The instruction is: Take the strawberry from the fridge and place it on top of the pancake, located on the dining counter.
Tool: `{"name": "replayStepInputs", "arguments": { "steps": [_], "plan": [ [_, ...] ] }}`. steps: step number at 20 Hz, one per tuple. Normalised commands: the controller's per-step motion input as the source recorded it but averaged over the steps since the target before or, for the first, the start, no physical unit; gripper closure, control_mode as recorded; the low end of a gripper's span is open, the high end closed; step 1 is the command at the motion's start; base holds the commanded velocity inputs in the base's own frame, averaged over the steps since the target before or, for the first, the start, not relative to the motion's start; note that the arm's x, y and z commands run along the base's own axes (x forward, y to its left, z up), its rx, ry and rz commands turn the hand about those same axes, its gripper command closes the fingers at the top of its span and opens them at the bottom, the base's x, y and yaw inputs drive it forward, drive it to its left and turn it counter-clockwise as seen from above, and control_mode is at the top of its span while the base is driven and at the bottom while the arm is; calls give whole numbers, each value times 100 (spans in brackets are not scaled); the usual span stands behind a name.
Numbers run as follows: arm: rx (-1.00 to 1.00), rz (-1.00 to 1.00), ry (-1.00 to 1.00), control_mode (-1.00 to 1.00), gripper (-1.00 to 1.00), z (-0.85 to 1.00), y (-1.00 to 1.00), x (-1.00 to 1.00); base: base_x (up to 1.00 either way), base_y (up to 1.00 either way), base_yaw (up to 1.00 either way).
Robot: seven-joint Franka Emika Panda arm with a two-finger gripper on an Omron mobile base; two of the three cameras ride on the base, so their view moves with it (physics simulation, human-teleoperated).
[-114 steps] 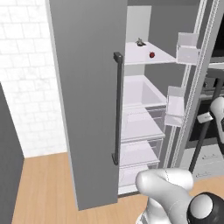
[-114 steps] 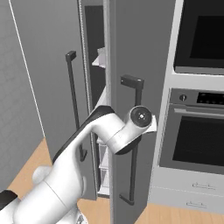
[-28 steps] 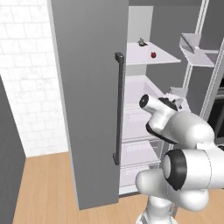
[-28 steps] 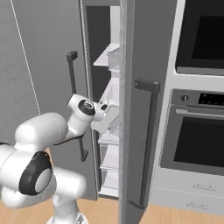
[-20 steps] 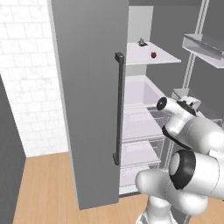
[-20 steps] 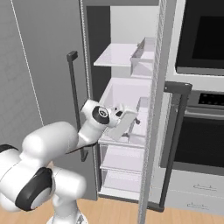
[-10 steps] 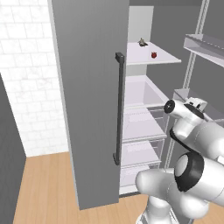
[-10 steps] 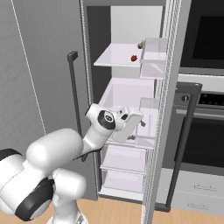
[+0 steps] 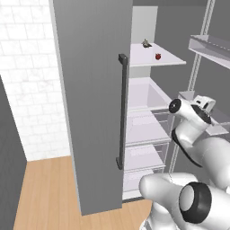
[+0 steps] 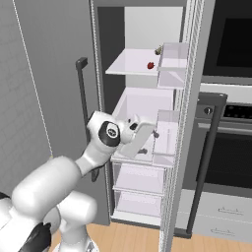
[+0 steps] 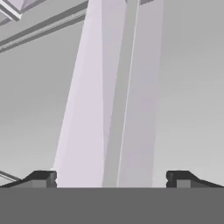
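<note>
We see the fridge (image 9: 96,90) open in both base views — its grey left door with the dark bar handle (image 9: 121,112) takes up the centre of the left base view, and the white interior sits to the right of it. The strawberry (image 9: 158,56) lies on the top shelf (image 9: 152,60), upper right of centre in that frame; in the right base view it shows as a red dot in the upper middle, near the shelf's right side. A small grey-brown object (image 9: 145,43) sits just behind it on the same shelf, apart from it (too small for us to say what it is).

The gripper (image 10: 147,140) is at mid-height in the right base view, centre of the frame, well below the strawberry's shelf and in front of the clear drawer (image 10: 142,115) level. In the hand view the two dark fingertips (image 11: 41,178) sit at the bottom corners, spread wide apart with nothing between them — fingers released, holding nothing. Beyond them that view gives pale grey and lilac panels running up the frame; we cannot tell which fridge part they are.

The right door (image 10: 197,98) stands edge-on, right of centre in the right base view, with clear door bins (image 10: 172,61) beside the shelves. The black-glass oven column (image 10: 229,123) fills the right edge there. Lower left of the left base view: wood floor (image 9: 45,193) and a white tiled wall (image 9: 31,76).
</note>
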Motion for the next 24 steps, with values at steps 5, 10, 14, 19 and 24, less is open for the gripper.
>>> {"name": "replayStepInputs", "arguments": {
  "steps": [5,10,14,19,24],
  "plan": [
    [2,6,9,-100,-100,2,63,-7,0,0,0],
    [35,2,2,-100,-100,0,87,-7,0,0,0],
    [54,0,4,-100,-100,21,79,-11,0,0,0],
    [57,-1,0,-100,-100,4,96,-5,0,0,0],
    [50,-14,-2,-100,-100,10,44,-76,0,0,0]
  ]
}}
